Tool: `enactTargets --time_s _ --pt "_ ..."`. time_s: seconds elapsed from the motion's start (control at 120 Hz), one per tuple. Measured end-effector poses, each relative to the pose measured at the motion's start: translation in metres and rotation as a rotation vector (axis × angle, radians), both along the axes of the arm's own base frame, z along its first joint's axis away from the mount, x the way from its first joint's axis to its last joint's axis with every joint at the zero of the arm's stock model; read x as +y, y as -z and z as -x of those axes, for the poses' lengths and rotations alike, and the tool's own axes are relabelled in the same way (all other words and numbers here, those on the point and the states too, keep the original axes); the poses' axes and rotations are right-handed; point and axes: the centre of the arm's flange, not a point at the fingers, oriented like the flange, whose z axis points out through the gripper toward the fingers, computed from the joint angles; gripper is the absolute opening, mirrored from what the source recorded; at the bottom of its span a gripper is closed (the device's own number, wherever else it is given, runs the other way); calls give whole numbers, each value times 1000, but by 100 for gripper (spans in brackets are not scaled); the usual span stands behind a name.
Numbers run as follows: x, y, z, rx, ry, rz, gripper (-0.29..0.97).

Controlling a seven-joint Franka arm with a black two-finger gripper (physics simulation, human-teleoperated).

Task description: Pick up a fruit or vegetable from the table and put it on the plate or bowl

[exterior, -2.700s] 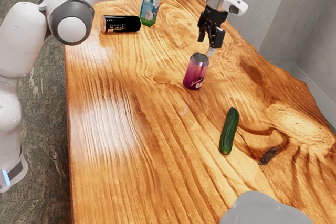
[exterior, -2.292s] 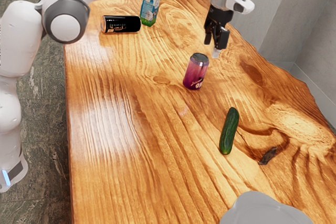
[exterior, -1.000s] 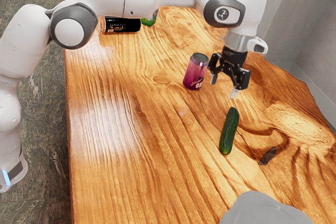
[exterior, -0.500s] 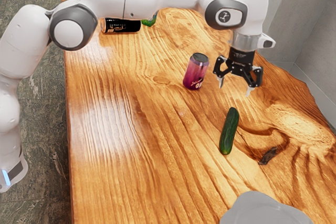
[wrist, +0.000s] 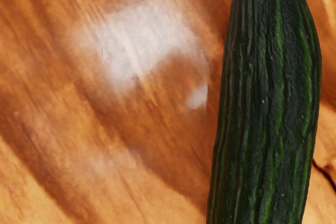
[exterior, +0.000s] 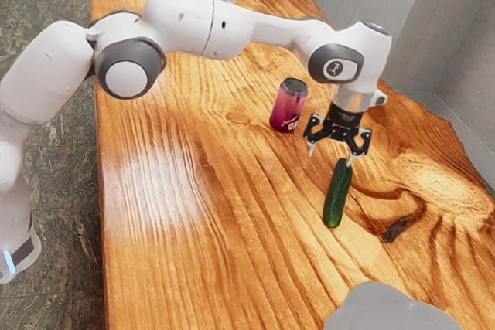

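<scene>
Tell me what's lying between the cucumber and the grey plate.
Nothing: in the exterior view, bare table wood runs from the cucumber to the plate. A dark mark in the wood lies off that line.

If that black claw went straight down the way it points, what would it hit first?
Most likely the cucumber: the open gripper points down over one end of it, though depth leaves the exact line-up uncertain.

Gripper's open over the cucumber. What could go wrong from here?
1. The gripper hangs open over one end of the cucumber, the end nearer the purple can, not its middle; a grasp there may let it pivot or slip out.
2. The purple can stands close beside the hand; a sideways correction could knock it over.
</scene>
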Motion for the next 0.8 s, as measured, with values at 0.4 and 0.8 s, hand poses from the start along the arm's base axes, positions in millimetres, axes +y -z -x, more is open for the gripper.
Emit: enactTargets --time_s 0.4,0.8 --pt "-19 22 -16 -42 -41 22 68" --pt "-26 45 -26 -42 -60 26 68"
